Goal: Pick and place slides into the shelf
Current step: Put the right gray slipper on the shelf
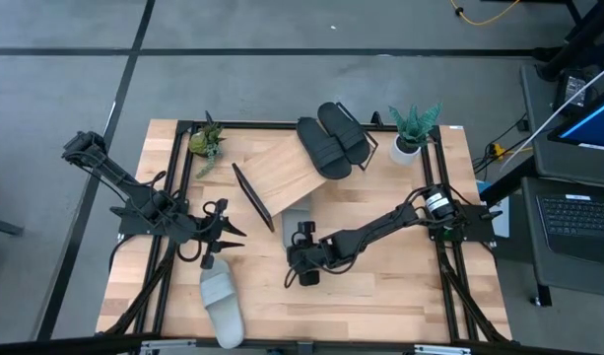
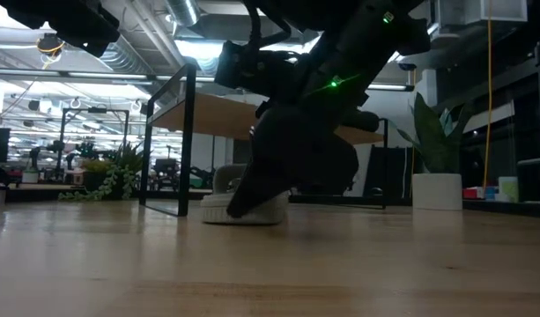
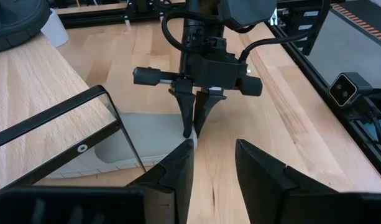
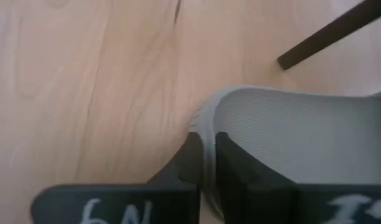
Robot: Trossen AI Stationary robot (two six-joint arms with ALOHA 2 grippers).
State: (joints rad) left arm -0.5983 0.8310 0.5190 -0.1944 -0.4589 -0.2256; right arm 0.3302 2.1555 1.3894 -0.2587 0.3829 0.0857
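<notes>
Grey sandal (image 4: 302,143) lies on the table (image 1: 400,286) partly under the shelf (image 1: 282,173), its rim pinched between the nearly closed fingers of the right gripper (image 1: 303,264). Its long axis runs out from under the shelf toward that gripper. The left gripper (image 1: 223,225) hovers slightly open and empty, just above a second grey sandal (image 1: 223,301). Two black sandals (image 1: 333,138) sit on the shelf's far end, beside a potted plant (image 1: 412,128).

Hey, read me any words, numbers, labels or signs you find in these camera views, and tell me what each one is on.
"6N", or about that: pale handwritten marks on the right gripper, on its dark body in the right wrist view; the reading is unsure. That gripper is pinching the rim of the light grey slide sandal.
A second pale mark at that picture's lower right corner is cut off, unreadable.
Laptop screen beside the table: too small to read.
Nothing else legible.
</notes>
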